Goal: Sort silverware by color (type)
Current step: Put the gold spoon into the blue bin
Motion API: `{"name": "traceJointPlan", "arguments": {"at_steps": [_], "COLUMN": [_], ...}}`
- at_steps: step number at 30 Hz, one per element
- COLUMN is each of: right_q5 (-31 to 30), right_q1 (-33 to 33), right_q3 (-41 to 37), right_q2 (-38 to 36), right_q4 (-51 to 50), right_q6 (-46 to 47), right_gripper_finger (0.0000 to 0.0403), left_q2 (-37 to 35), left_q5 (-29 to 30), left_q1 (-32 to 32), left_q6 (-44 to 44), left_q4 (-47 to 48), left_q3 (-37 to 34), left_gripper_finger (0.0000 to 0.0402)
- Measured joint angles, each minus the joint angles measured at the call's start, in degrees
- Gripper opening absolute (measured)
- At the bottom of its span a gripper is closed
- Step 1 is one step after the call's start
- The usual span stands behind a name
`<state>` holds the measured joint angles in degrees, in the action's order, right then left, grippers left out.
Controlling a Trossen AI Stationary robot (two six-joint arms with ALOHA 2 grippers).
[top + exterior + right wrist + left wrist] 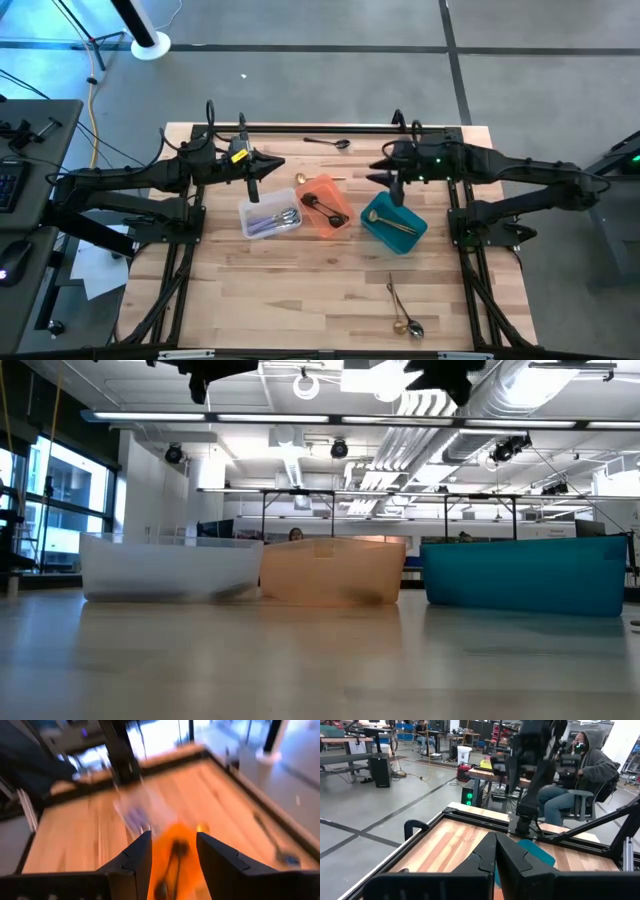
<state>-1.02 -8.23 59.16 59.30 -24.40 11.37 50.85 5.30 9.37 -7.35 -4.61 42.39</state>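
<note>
Wood table (300,280), 3 bins in a row: clear bin (268,218) holds silver pieces, orange bin (325,207) black ones, teal bin (393,222) gold ones. Loose: black spoon (328,143) at far edge, 2 pieces (402,310) at near edge. Left gripper (253,190) closed, empty, above clear bin. Right gripper (397,190) parted, empty, over teal bin.

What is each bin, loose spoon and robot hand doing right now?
Clear bin: holds silver cutlery.
Orange bin: holds black cutlery.
Teal bin: holds two gold pieces.
Black spoon: loose, far edge.
Gold spoon: loose beside orange bin.
Two spoons: loose, near edge.
Left gripper: jaws shut, empty.
Right gripper: jaws open, empty.
</note>
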Motion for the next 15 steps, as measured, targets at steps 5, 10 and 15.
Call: {"name": "traceJointPlan", "arguments": {"at_steps": [5, 10, 15], "right_q5": [0.0, 0.1, 1.0], "right_q1": [0.0, 0.0, 0.0], "right_q3": [0.0, 0.0, 0.0], "right_q2": [2.1, 4.8, 6.6], "right_q4": [11.6, 17.9, 18.1], "right_q6": [-4.4, -6.7, -6.9], "right_gripper_finger": [0.014, 0.014, 0.014], "left_q2": [0.0, 0.0, 0.0], "left_q5": [0.0, 0.0, 0.1], "left_q1": [0.0, 0.0, 0.0], "left_q6": [0.0, 0.6, 1.5], "left_q4": [-3.4, -4.3, -4.3], "left_q3": [0.0, 0.0, 0.0], "left_gripper_finger": [0.0, 0.0, 0.0]}}
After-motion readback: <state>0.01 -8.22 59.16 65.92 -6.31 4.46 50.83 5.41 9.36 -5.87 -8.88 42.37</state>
